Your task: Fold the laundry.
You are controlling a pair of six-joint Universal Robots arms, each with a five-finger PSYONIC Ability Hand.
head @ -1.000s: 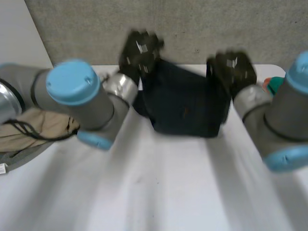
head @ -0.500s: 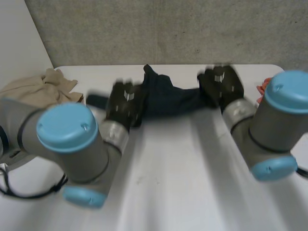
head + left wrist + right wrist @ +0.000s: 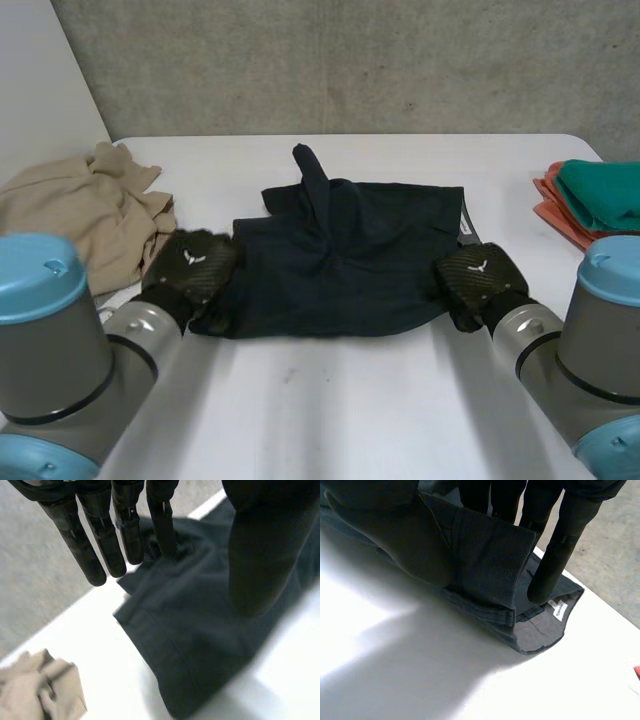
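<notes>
Spreading crumpled dark navy fabric garment [image 3: 345, 260] flat at centre of white counter [image 3: 320, 420]; pinching its near right edge with black right hand [image 3: 478, 280], hovering black left hand [image 3: 192, 268] at near left corner, fingers straight and apart. Next, probably: let go, smooth wrinkles, fold across.

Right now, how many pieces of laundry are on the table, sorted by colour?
dark blue garment: 1
beige garment: 1
green cloth: 1
orange cloth: 1
total: 4
</notes>
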